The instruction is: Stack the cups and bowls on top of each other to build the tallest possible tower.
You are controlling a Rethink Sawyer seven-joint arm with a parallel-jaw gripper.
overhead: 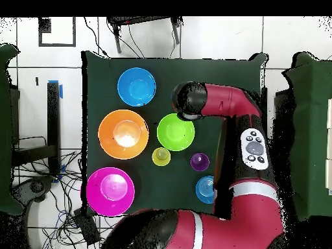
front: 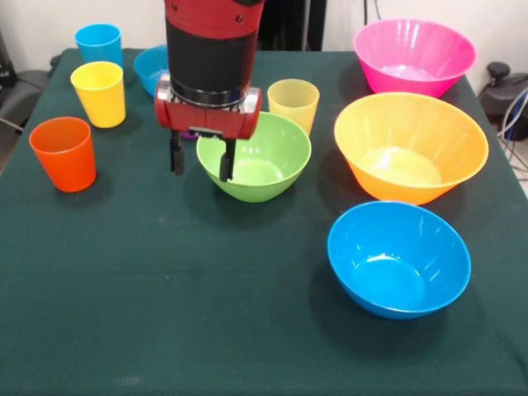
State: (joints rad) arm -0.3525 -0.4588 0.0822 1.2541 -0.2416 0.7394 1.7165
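Hovering over the dark green desk (front: 124, 330), claw (front: 200, 162) sits at the rim of the medium green translucent plastic bowl (front: 264, 161): one finger just outside the rim, the other over the rim edge. Jaws stand apart, released, nothing held.

No tower yet, by my read; every piece sits apart on the cloth.

Front view, clock directions from the claw:
- green bowl: 3 o'clock, touching or nearly so, can't tell which
- pale yellow-green tumbler (front: 294, 102): 1 o'clock, just behind the green bowl
- large orange-yellow bowl (front: 410, 148): 3 o'clock, well apart
- medium blue bowl (front: 399, 259): 4 o'clock
- large pink bowl (front: 414, 56): 2 o'clock, far corner
- orange cup (front: 63, 153): 9 o'clock
- yellow cup (front: 99, 92) and blue cup (front: 99, 44): 10–11 o'clock
- small shallow blue bowl (front: 151, 68): 11 o'clock, partly behind the arm
- purple cup (overhead: 200, 161): just a sliver shows behind the claw

Key relation: the bowl's wall runs roughly 12–6 between the fingers, so straddling the rim looks right for a pinch. Likely next step is drop and clench on that rim.
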